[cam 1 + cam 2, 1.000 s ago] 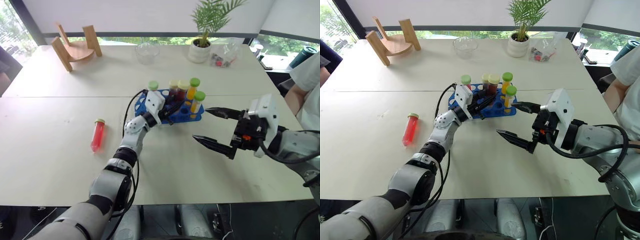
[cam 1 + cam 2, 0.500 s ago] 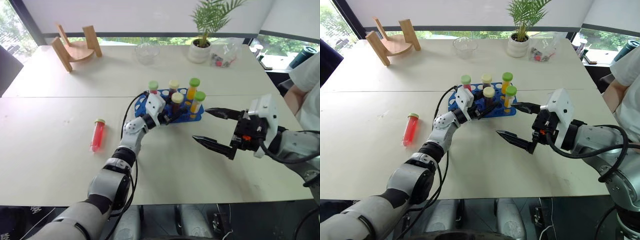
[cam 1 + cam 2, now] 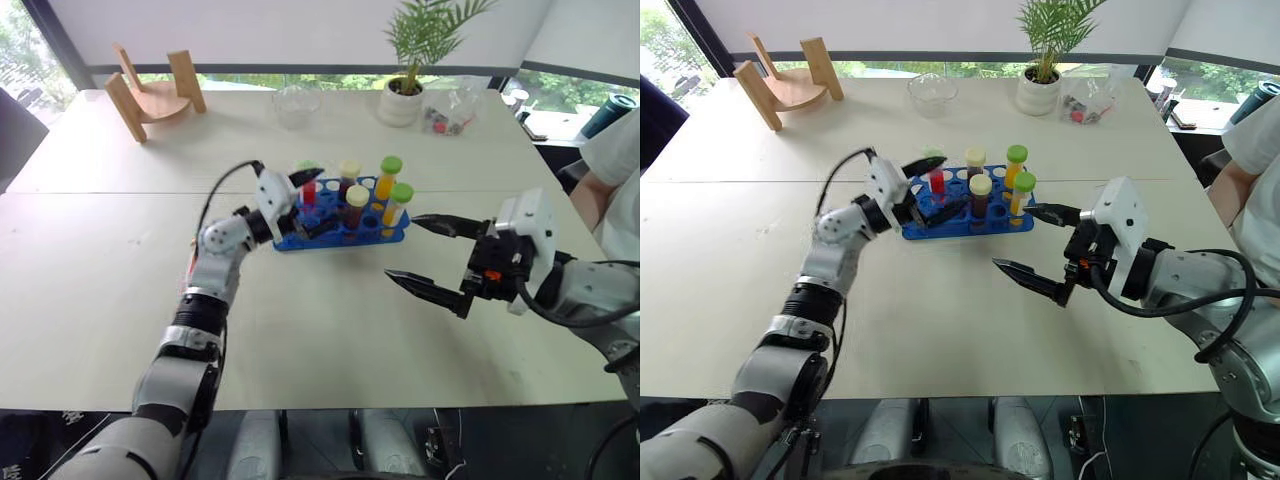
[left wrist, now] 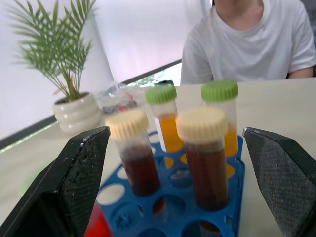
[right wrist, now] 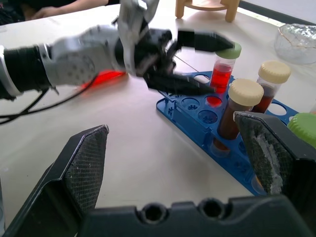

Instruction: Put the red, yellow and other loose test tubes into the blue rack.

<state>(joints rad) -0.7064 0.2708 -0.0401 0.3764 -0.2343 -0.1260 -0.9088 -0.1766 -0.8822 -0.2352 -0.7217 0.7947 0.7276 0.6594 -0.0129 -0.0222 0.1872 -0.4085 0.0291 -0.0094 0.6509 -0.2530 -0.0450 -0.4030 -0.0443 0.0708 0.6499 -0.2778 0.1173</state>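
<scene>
Left tool (image 3: pixel 303 198) open beside blue rack (image 3: pixel 340 233), person (image 4: pixel 247 39) behind

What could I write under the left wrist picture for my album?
Two open black fingers frame four capped test tubes standing in the blue rack, plant behind.

Pale cream bench (image 3: pixel 90 300) with one straight seam running across it.
Light wooden stand (image 3: pixel 153 93) with upright posts and a curved seat, far left corner.
Clear glass bowl (image 3: pixel 295 104), far edge, near the middle.
Green palm-like plant in a round white pot (image 3: pixel 399 100), just right of the bowl.
Crumpled clear plastic bag (image 3: pixel 447 110) holding small red and dark items, beside the pot.
Person in a white T-shirt (image 4: pixel 252 39), seated at the bench's right end.
</scene>
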